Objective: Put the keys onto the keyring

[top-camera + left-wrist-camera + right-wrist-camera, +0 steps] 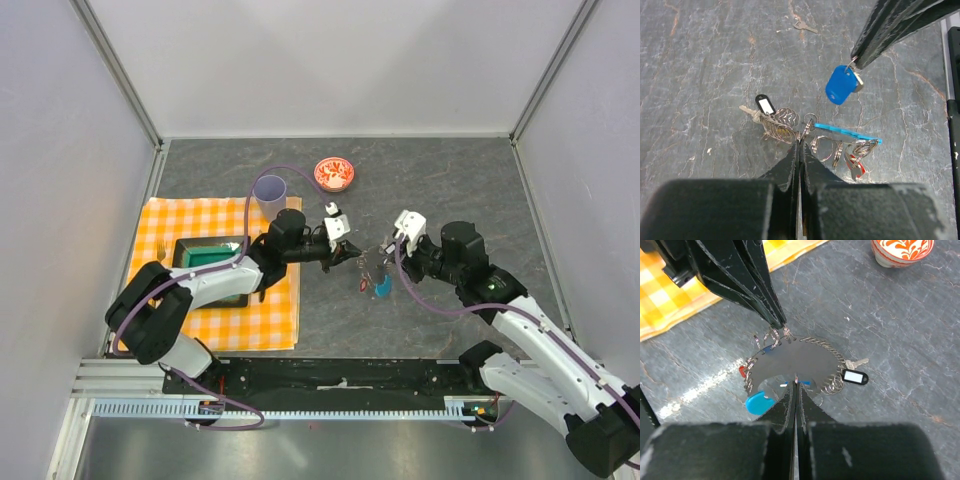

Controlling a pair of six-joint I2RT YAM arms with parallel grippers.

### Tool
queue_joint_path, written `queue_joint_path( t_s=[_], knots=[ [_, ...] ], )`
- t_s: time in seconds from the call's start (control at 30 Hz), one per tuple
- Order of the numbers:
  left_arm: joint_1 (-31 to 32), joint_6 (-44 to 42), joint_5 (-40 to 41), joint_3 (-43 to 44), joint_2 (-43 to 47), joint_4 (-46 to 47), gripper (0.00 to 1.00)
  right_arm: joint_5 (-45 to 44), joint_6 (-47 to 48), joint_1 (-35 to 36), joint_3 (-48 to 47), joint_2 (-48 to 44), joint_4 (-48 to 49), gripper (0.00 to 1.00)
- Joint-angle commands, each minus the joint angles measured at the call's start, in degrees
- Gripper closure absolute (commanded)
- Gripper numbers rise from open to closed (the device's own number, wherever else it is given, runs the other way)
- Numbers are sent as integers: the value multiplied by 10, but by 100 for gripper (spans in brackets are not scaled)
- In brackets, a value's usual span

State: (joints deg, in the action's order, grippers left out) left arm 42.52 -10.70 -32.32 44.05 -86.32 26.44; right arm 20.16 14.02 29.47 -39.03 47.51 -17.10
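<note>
The keyring (785, 131) hangs just above the dark table as a flat grey plate with thin metal rings along its edge. It carries a black-and-white tagged key (765, 105), a red key (858, 166) and the blue crescent fob (847, 133). My left gripper (801, 142) is shut on one of its rings. My right gripper (796, 382) is shut on the small ring of a blue-tagged key (841, 85), held a little apart from the keyring (826, 349). In the top view both grippers, left (348, 256) and right (385, 256), meet over the keys (374, 274). One loose key (802, 25) lies farther off.
A red-and-white bowl (335, 173) and a pale purple cup (270, 192) stand behind the arms. A yellow checked cloth (215, 300) with a green tray (212, 258) lies to the left, under the left arm.
</note>
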Motion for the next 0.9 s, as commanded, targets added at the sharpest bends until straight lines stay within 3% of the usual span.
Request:
queue_joint_path(
  t_s=[0.0,0.4,0.87],
  knots=[
    [3,-36,-42,-4,-10,66,98,-32,83,15,-36,18,-10,100],
    [3,-4,-49,-11,-14,89,98,-37,99,55,-24,50,50,100],
    [8,-10,-41,1,-17,60,98,-72,114,81,-25,70,54,100]
  ],
)
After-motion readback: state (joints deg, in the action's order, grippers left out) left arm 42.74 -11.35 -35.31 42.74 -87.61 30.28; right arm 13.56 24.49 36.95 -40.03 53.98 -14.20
